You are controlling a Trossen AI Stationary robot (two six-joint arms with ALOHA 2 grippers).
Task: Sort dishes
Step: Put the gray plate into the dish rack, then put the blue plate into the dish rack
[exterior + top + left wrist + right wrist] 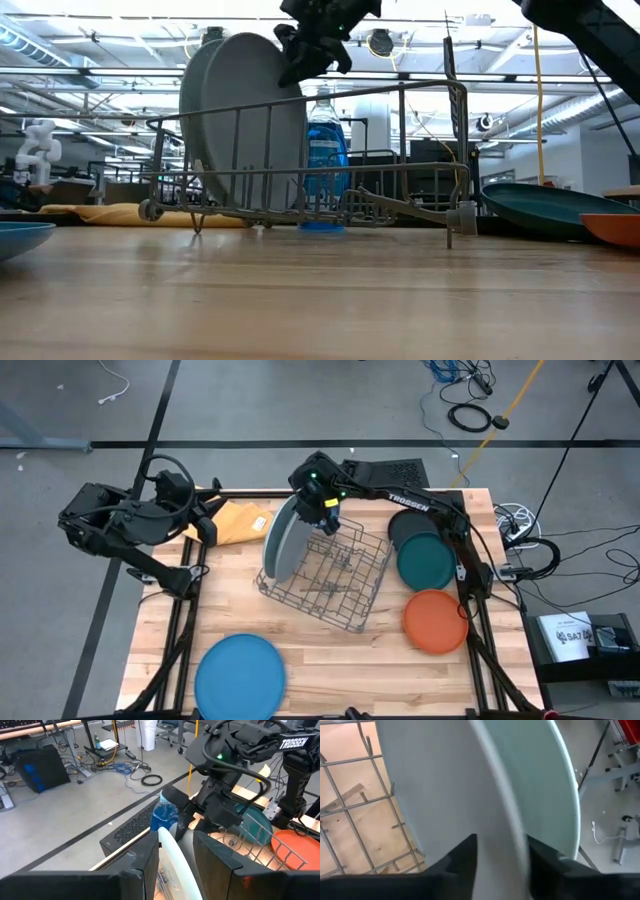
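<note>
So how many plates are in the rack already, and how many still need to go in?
Two big pale plates stand upright in the wire rack. The right gripper is at the top edge of one, fingers either side. The left gripper waits by the yellow cloth. Still on the table: the blue plate, orange plate, teal plate, black plate.

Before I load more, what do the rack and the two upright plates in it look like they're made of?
Rack: thin bare grey wire, most likely metal, with a dull sheen. The two upright plates, grey plate and light blue plate: smooth, matte, evenly coloured with thin rims, which suggests plastic or melamine, though glazed ceramic can't be ruled out.
</note>
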